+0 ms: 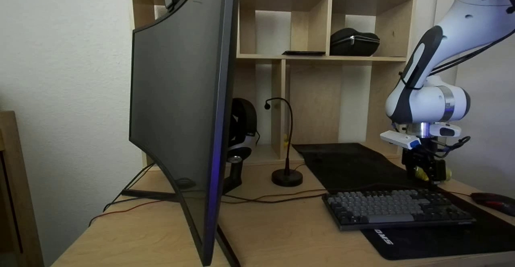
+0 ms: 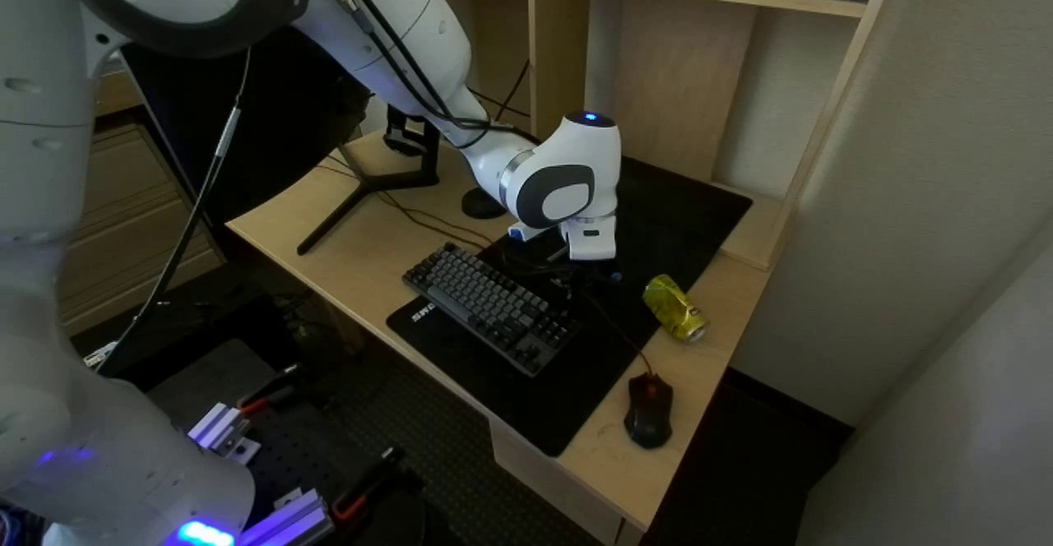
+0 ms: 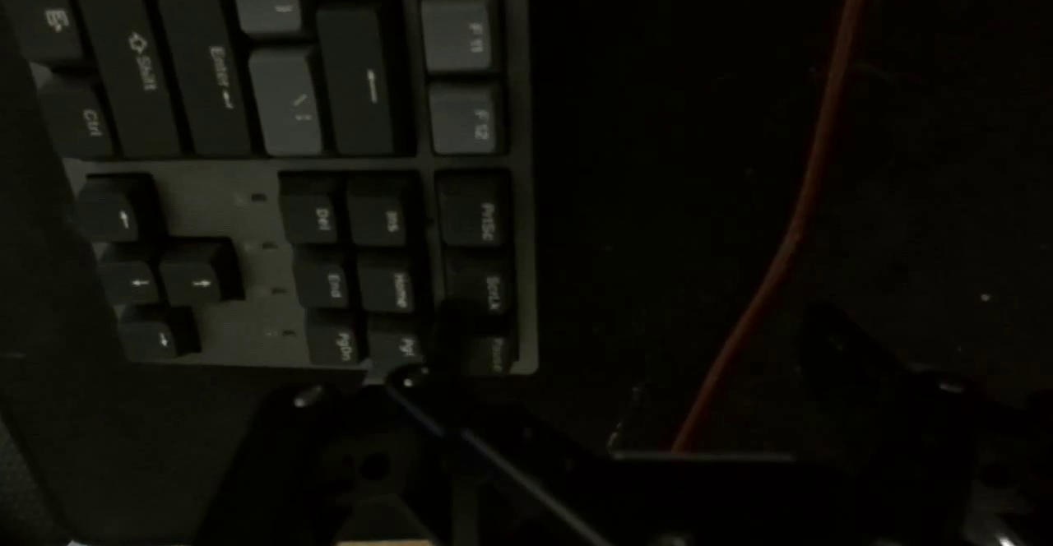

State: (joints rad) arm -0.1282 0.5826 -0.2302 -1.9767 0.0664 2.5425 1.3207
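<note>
My gripper [image 3: 642, 324] is open in the wrist view, its two dark fingers wide apart with only black mat and a thin red cable [image 3: 794, 238] seen between them. It points down near the corner of a grey and black keyboard [image 3: 222, 258], by its arrow and navigation keys. The keyboard shows in both exterior views [image 1: 392, 206] [image 2: 494, 303]. The gripper [image 1: 424, 176] hangs low over the black desk mat [image 1: 346, 160]. A yellow can [image 2: 674, 307] lies on its side beyond the mat, apart from the gripper; it is partly hidden behind the fingers in an exterior view [image 1: 421, 173].
A dark mouse [image 2: 649, 410] lies near the desk's edge, also seen here [image 1: 495, 202]. A large curved monitor [image 1: 181, 82], a gooseneck stand [image 1: 287, 177] and a headset [image 1: 244, 116] stand on the desk. A wooden shelf [image 1: 307, 58] rises behind, holding a black case [image 1: 354, 44].
</note>
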